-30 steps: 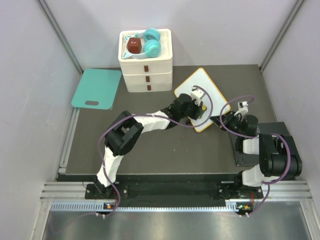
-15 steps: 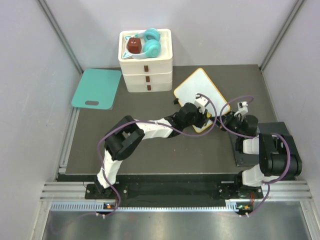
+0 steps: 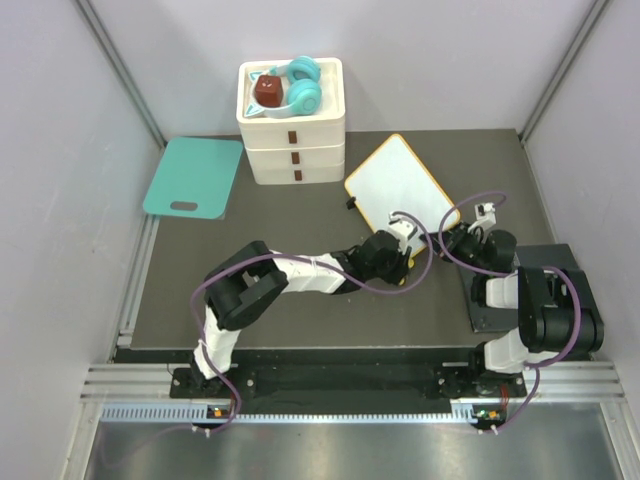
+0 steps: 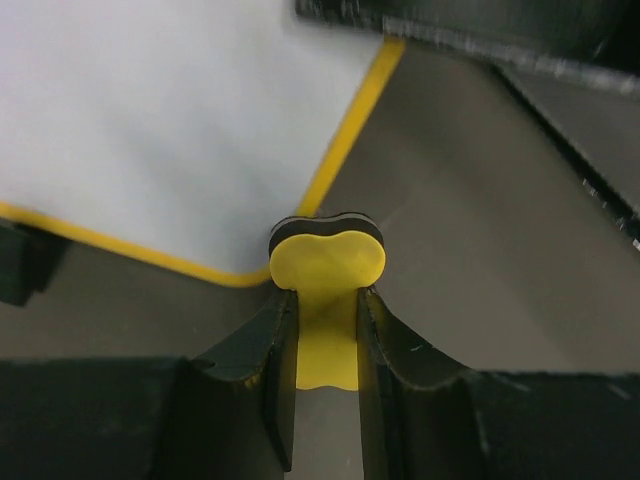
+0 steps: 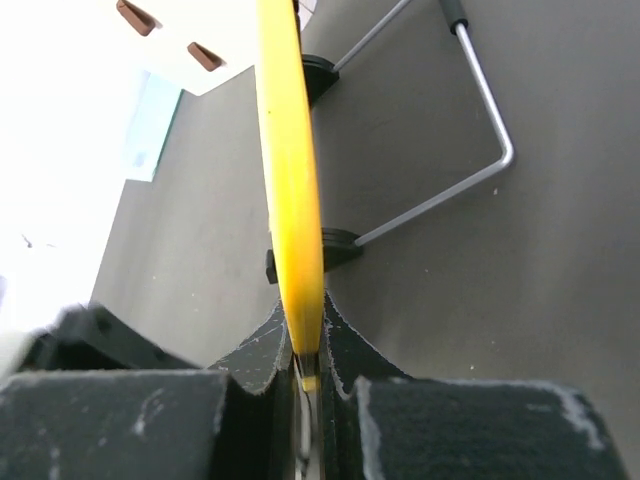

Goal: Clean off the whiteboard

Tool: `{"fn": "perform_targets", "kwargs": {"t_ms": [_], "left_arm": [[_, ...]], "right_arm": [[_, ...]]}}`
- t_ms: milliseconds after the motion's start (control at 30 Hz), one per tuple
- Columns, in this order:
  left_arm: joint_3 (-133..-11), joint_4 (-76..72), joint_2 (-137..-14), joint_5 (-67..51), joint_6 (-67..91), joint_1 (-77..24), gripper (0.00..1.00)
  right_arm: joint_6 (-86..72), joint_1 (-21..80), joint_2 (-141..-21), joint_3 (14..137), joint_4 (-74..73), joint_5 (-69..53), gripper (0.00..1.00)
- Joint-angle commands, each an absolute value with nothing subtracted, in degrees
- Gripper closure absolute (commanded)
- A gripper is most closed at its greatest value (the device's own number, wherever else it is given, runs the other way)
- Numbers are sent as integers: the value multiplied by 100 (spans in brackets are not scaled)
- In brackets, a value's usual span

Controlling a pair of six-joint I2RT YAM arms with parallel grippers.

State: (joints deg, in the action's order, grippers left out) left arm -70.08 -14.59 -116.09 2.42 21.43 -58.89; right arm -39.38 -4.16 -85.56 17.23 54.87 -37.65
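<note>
Far left: a teal board (image 3: pixel 190 178) lies flat on the surface (image 3: pixel 420 310), well apart from the work; you can leave it alone.
Left of centre: stacked white drawers (image 3: pixel 293 150) carry teal headphones (image 3: pixel 302 88) on top. They stand near the far-left edge of the whiteboard (image 3: pixel 397 185) and seem not to touch it.
Left hand: your left hand (image 4: pixel 325 310) is closed on a yellow eraser (image 4: pixel 327 262), pinched at its waist between both fingers.
Whiteboard: it sits right of centre, turned corner-on. Its face looks clean from above, though faint marks would be too small to tell.
Board to left hand: the eraser's head sits just off the board's near rounded corner, over the dark surface and not on the white face.
Step in hand: I judge the wiping to be over, with the eraser leaving the board's edge to be put down. Set the eraser down gently on the dark surface, clear of the board, and let go.
Right hand: your right hand (image 5: pixel 305 350) is clamped on the board's orange-yellow rim, seen edge-on. You no longer need to hold firm against the strokes.
Far right: a dark grey pad (image 3: pixel 565 255) lies beneath the right arm.
</note>
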Motion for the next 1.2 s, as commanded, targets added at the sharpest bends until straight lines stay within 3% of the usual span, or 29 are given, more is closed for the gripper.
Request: {"fn": "perform_targets", "kwargs": {"t_ms": [0,300,533,667,933,1033,1167], "left_arm": [[-6601,-220,-11892,-53,2242,-6100,100],[-6882,-18,-11418,597,1724,-5845,100],[-5856,-384,-9690,1561,1520,-5582,100],[-4670,-686,-8659,1767,2019,-4697,100],[-4473,632,-8086,2540,2522,-3438,100],[-4535,1089,-8287,2024,3057,-2779,100],[-4430,1029,-8622,1100,3339,-1970,100]], "right_arm": [[-3911,-299,-8499,1740,5959,-4025,100],[-3902,-299,-8481,1731,5924,-4043,100],[-3920,-299,-8481,1732,5933,-4025,100],[-3929,-308,-8473,1749,5924,-4008,100],[-3946,-299,-8534,1819,5915,-4008,100],[-3955,-299,-8525,1846,5889,-4043,100],[-3964,-299,-8490,1819,5897,-4008,88]]}}
